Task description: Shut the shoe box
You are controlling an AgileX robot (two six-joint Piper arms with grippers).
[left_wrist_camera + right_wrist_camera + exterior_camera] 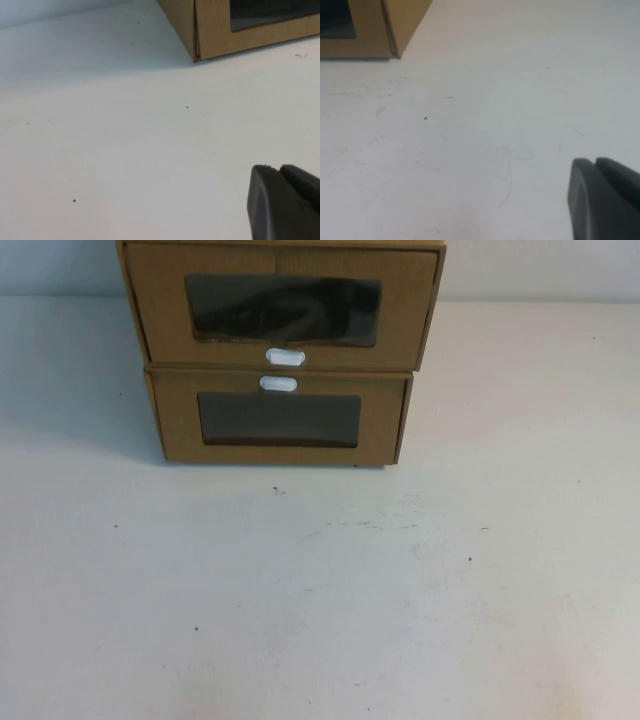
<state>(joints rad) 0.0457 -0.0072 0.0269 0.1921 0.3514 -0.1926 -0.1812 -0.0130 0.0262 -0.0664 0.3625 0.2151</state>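
Observation:
The shoe box [280, 310] is the upper of two stacked brown cardboard boxes at the table's far middle. It has a clear front window and a white pull tab [285, 357] below the window. Its drawer front stands out a little past the box beneath. Neither gripper shows in the high view. My left gripper [279, 170] hovers over bare table, shut and empty, well short of the boxes. My right gripper [595, 162] is likewise shut and empty over bare table.
The matching lower box [278, 420] has its white tab [278, 384] above its window and rests on the white table [320, 590]. Its corner shows in the left wrist view [215, 30] and in the right wrist view [375, 30].

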